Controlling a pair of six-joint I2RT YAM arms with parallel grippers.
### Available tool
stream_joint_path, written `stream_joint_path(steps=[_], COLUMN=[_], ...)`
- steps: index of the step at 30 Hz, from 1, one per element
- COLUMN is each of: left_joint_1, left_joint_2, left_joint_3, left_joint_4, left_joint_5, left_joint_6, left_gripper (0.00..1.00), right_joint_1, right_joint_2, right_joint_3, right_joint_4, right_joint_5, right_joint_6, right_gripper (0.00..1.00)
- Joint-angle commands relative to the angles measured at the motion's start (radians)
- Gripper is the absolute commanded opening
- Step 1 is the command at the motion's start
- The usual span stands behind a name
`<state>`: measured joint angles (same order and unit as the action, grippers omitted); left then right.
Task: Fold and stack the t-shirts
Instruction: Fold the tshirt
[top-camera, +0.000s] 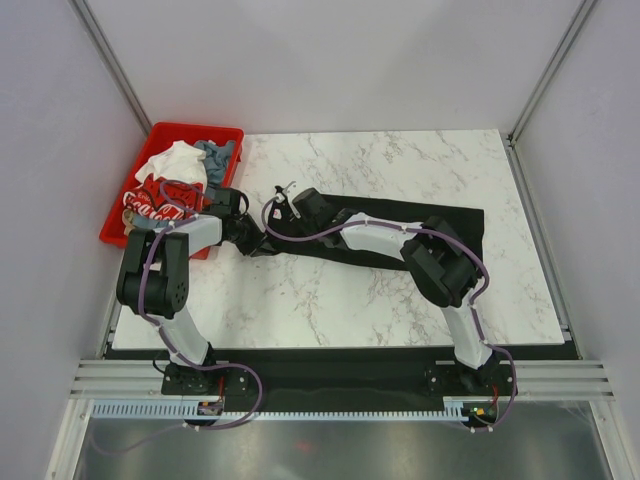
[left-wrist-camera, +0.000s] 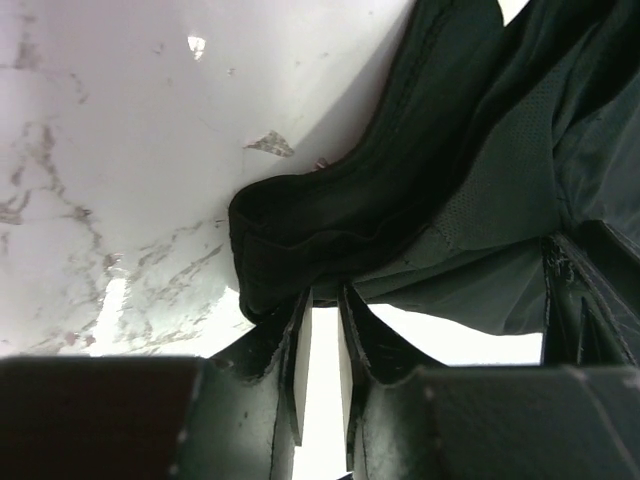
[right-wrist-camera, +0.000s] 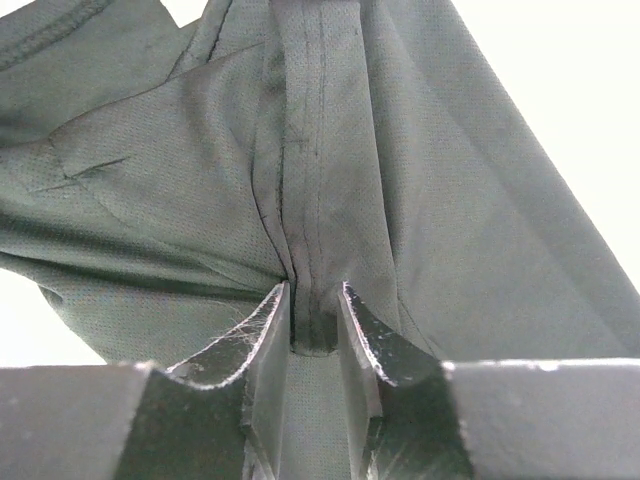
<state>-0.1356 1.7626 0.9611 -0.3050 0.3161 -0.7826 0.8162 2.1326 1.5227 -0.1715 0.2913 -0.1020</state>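
A black t-shirt (top-camera: 445, 217) lies stretched in a long band across the marble table (top-camera: 400, 160). My left gripper (top-camera: 243, 228) is at its left end. In the left wrist view the shirt's thick hem (left-wrist-camera: 300, 240) lies across the tips of that gripper (left-wrist-camera: 325, 290), whose jaws stand narrowly apart with bare table showing between them. My right gripper (top-camera: 280, 212) sits just beside it over the same end. Its jaws (right-wrist-camera: 316, 290) stand slightly apart around an upright fold of the black cloth (right-wrist-camera: 180, 170).
A red bin (top-camera: 195, 128) stands at the table's far left corner, close behind my left arm. It holds a white t-shirt (top-camera: 175, 160), a red Coca-Cola one (top-camera: 160, 200) and a grey-blue one (top-camera: 218, 155). Walls close in on both sides.
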Motion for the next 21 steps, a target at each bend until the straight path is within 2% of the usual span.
stream_joint_path(steps=[1,11,17,20,21], left_joint_1=[0.004,-0.001,-0.006,-0.009,-0.009], left_joint_2=[-0.012,-0.008,-0.009,-0.009,-0.009], left_joint_3=[0.011,0.021,0.024,0.025,0.025], left_joint_4=[-0.063,-0.085,-0.089,-0.091,-0.092], left_joint_5=[-0.117,-0.155,-0.160,-0.161,-0.161], left_joint_6=[0.063,0.079,0.082,0.083,0.083], left_gripper=[0.23,0.08,0.06,0.06,0.06], right_joint_1=[-0.006,-0.012,-0.025,-0.028,-0.029], right_joint_2=[-0.069,-0.088,-0.092,-0.083,-0.076], right_joint_3=[-0.001,-0.010,-0.009,-0.006,-0.003], right_joint_4=[0.030,0.030,0.030,0.030,0.033], right_joint_5=[-0.026,-0.046,-0.050,-0.034,-0.020], right_joint_6=[-0.007,-0.005,-0.001,-0.001,0.002], right_gripper=[0.33,0.29,0.28,0.20,0.13])
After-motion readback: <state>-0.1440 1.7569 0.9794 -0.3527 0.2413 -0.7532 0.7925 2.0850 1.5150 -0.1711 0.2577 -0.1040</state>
